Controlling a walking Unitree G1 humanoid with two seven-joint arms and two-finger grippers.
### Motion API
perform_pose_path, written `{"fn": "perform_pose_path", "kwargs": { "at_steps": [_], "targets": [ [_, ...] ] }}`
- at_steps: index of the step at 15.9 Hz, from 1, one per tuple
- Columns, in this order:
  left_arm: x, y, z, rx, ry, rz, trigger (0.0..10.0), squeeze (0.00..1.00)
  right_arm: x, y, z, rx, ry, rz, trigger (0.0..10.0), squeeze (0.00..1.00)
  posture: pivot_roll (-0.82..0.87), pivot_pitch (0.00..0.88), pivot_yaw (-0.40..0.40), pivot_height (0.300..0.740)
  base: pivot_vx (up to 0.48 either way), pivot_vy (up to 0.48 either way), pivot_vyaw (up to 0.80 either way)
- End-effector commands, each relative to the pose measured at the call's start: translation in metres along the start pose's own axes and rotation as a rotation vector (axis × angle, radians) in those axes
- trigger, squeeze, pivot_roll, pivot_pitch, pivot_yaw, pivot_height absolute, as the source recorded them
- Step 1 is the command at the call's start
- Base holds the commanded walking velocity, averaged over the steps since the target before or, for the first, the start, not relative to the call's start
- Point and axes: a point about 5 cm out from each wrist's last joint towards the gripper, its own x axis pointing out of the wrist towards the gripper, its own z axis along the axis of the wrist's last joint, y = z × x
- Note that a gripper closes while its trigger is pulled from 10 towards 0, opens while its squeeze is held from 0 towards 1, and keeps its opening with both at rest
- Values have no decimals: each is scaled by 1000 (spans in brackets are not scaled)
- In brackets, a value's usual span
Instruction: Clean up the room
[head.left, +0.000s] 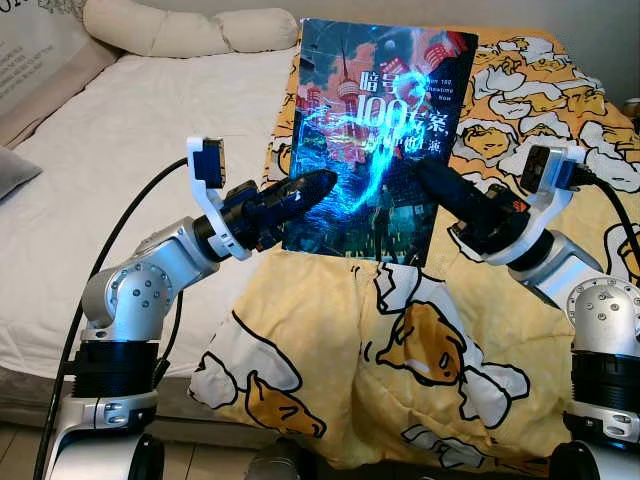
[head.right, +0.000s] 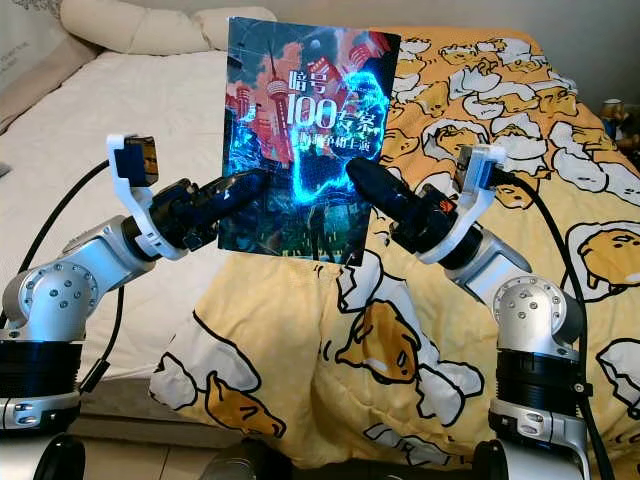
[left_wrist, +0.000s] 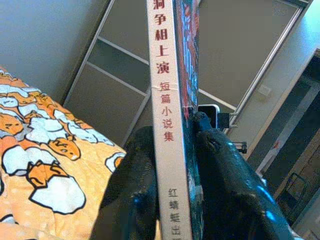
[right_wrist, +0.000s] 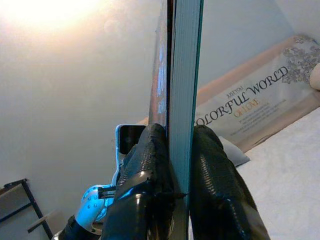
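Broadly, a bed (head.left: 130, 150) with a white sheet takes up the scene ahead of the robot, and a yellow duvet (head.left: 400, 340) printed with cartoon egg figures covers its right part and spills over the near edge toward the floor. Two pale pillows (head.left: 190, 30) lie at the far end of the bed, and a headboard cushion (right_wrist: 260, 107) with printed lettering stands along the bed's left side. Above the duvet, a book (head.left: 375, 140) with a dark blue cover, red towers and large white characters is held upright in the air, front cover facing the camera, its top tipped slightly to the right. Both grippers grip it near its lower corners. The left gripper (head.left: 305, 190) comes in from the left, its two black fingers (left_wrist: 137, 185) closed tight on the spine edge, one on each cover; the white spine with red and black characters runs between them in the left wrist view. The right gripper (head.left: 440, 185) reaches in from the right and is likewise clamped on the opposite edge, where the page block shows between its fingers (right_wrist: 215, 175) in the right wrist view. The book touches neither the duvet nor the sheet.
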Motion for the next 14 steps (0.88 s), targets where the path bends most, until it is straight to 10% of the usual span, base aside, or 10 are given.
{"fn": "perform_pose_path", "kwargs": {
  "at_steps": [1, 3, 4, 11, 13, 14],
  "targets": [
    [1, -3, 1, 21, -2, -21, 0, 0, 6, 6, 6, -37, -6, 29, 10000, 0, 18, 0, 100, 740, 0, 0, 0],
    [0, -3, 2, 23, -17, -22, 0, 0, 7, 6, 4, -11, 0, 37, 10000, 0, 13, 0, 102, 740, 0, 0, 0],
    [-1, -3, 3, 28, -25, -16, 0, 0, 7, 4, 3, -12, -4, 11, 10000, 1000, 6, 0, 106, 740, 0, 0, 0],
    [-23, -4, 3, 90, -33, 116, 0, 0, -45, -6, -9, -55, -75, -291, 10000, 953, -19, 0, 118, 740, 0, 0, 0],
    [-31, 6, 0, 198, 8, 325, 0, 0, -54, -10, -11, -138, -76, -455, 10000, 0, -15, 0, 108, 740, 0, 0, 0],
    [-43, 19, -12, 361, 100, 611, 10000, 0, -56, -13, -21, -216, -48, -649, 10000, 0, -15, 0, 95, 740, 0, 0, 0]
  ]
}}
